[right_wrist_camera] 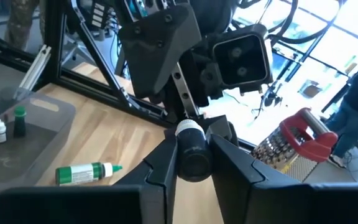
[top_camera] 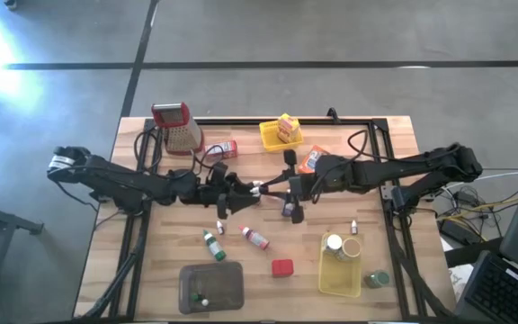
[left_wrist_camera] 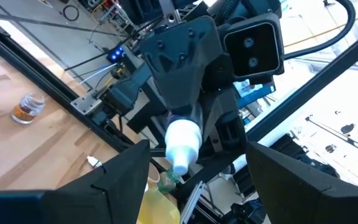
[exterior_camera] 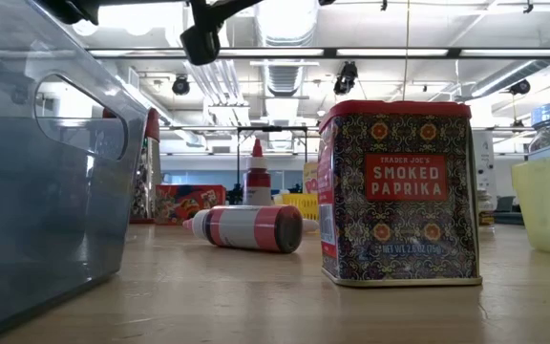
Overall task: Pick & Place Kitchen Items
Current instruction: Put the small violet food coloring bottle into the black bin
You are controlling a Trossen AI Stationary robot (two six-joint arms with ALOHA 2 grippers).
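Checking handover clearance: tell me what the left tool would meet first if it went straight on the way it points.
The white-tipped bottle, clamped in the right tool above mid-table; the tip sits near the open fingers of the left tool, though depth is unclear.

The worktop (exterior_camera: 256,306) is pale wood, smooth and faintly grained. The paprika tin (exterior_camera: 399,191) is glossy printed metal. The bin (exterior_camera: 36,162) is clear, shiny plastic. The grater (right_wrist_camera: 291,146) is perforated bare metal with a red plastic handle.
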